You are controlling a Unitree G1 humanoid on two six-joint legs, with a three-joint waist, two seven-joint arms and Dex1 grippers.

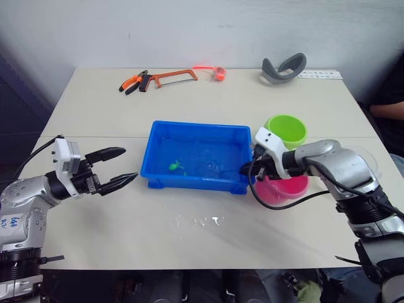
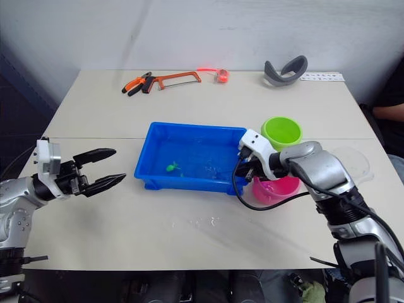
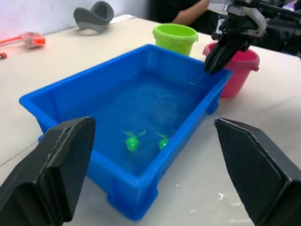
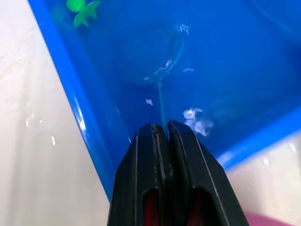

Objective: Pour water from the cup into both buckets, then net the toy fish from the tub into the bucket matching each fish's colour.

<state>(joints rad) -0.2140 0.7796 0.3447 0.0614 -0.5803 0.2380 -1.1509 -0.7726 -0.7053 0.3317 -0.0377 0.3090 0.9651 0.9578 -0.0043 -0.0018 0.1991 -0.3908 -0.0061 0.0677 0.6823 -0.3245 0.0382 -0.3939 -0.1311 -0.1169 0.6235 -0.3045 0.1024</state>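
The right arm reaches in from the counter's right edge, elbow bent, its right pincer (image 1: 247,169) over the tub's (image 1: 197,182) right end, pressed together on a thin net handle (image 4: 161,101). The right wrist view shows the net's hoop (image 4: 162,56) submerged, handle running from fingers into the water. The left pincer (image 1: 118,168) hovers spread, pointing at the tub. A green fish (image 1: 174,166) lies in the tub's left half; the pink bucket (image 1: 283,188) and green bucket (image 1: 286,130) stand beside the tub's right end.
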